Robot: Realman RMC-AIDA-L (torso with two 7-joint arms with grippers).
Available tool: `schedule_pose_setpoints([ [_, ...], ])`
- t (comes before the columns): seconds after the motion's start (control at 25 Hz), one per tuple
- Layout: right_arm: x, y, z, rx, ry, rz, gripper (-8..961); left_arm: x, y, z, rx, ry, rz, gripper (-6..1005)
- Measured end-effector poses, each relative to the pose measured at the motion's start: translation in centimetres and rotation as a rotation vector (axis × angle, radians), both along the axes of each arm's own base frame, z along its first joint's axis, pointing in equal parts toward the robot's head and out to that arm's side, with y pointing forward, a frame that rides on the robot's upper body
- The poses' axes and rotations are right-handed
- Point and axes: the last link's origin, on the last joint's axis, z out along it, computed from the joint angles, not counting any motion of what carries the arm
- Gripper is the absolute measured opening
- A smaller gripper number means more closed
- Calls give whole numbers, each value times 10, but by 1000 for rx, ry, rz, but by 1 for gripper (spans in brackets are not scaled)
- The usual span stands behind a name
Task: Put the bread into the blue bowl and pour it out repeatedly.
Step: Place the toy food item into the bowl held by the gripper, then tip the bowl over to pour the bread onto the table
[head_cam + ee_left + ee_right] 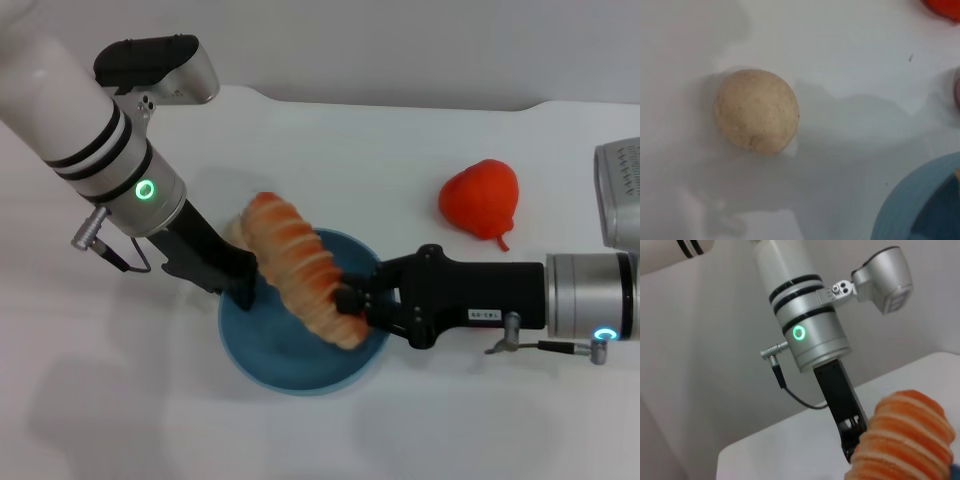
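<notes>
1. The left gripper (243,283) comes down from the upper left to the left rim of the blue bowl (262,352); it seems to pinch that rim, presumably to steady the bowl while the loaf goes in and to have it in hand for tipping, but how far its fingers are closed I cannot tell, since they are dark against the rim.

2. Just behind the bowl's left edge a small beige ball (757,111) rests on the white tabletop (420,430), apart from the bowl in the left wrist view; it plays no part in this task.

3. The bread (302,265) hangs tilted over the bowl, its upper end above the far-left rim, its lower end down inside near the right wall; I judge it is being lowered in, not yet released.

4. The right gripper (352,304) reaches in from the right, level with the rim; its fingers are closed on the loaf's lower end, so the free end is left to swing.

5. A red toy pear (481,198) lies well apart on the right.
</notes>
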Motion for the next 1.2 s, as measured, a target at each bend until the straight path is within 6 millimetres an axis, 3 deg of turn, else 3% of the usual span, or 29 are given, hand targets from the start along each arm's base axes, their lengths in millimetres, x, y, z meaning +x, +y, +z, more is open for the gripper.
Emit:
schedule_pose_setpoints([
  [0.4, 12, -4, 20, 2, -20, -20, 164, 3, 4, 1, 15, 1, -15, 19],
  [0.48, 13, -1, 36, 32, 48, -36, 349, 6, 7, 1, 21, 0, -24, 19],
  [0.56, 14, 0, 42, 49, 71, -44, 368, 7, 8, 1, 24, 0, -28, 20],
  [0.68, 23, 6, 68, 144, 152, -102, 397, 10, 10, 0, 32, -5, -39, 20],
  [0.76, 39, 12, 94, 266, 220, -193, 406, 14, 13, -1, 42, -10, -53, 20],
  [0.8, 39, 12, 94, 266, 220, -193, 406, 17, 15, -2, 53, -13, -65, 20],
  [1.0, 82, 11, 126, 425, 293, -405, 406, 32, 31, -5, 117, -35, -121, 19],
  [1.2, 124, 6, 134, 474, 243, -640, 406, 51, 53, -11, 241, -91, -214, 20],
])
